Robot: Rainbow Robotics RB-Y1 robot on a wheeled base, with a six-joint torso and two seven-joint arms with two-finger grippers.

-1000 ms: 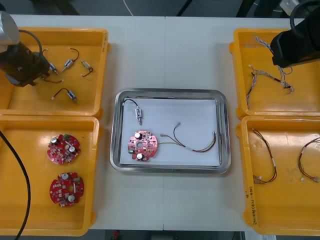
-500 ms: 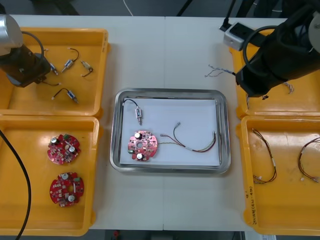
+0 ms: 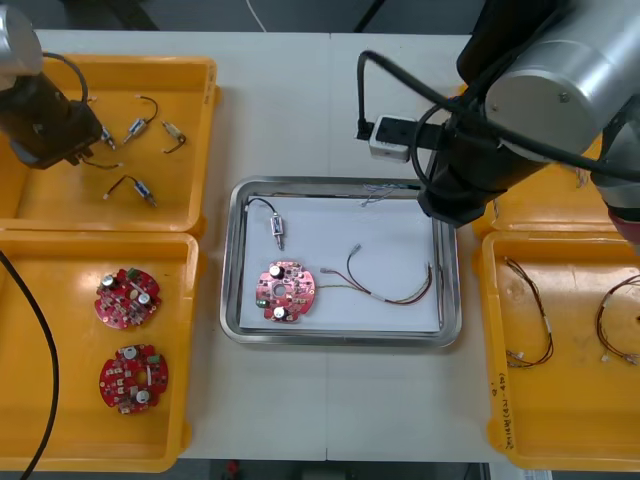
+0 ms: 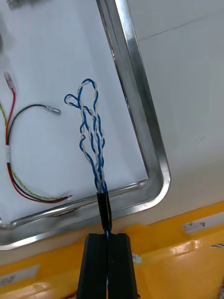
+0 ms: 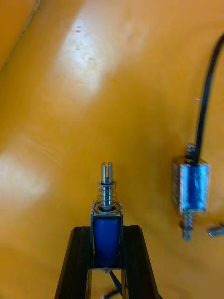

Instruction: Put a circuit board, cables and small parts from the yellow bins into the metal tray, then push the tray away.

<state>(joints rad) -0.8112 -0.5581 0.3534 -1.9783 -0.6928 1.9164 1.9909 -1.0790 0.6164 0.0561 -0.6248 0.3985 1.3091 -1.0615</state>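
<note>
My left gripper (image 5: 106, 231) is down in the far left yellow bin (image 3: 190, 120), shut on a small metal part (image 5: 107, 219) with a blue body and a sprung pin. A second small metal part (image 5: 191, 189) with a black lead lies just beside it. My right gripper (image 4: 108, 236) is shut on the black sleeve of a twisted blue and white cable (image 4: 91, 135), which dangles over the white inside of the metal tray (image 3: 232, 260) near its far right corner. In the tray lie a red circuit board (image 3: 285, 291), a small metal part (image 3: 277, 230) and a red and yellow cable (image 3: 390, 285).
The near left bin (image 3: 30, 420) holds two circuit boards (image 3: 127, 297). Further small metal parts (image 3: 135, 187) lie in the far left bin. Red and yellow cables (image 3: 530, 320) lie in the near right bin (image 3: 560, 430). My right arm (image 3: 540, 90) covers much of the far right bin.
My right arm swung from the far right bin to over the tray, carrying the blue and white cable. My left gripper closed on the small metal part.
</note>
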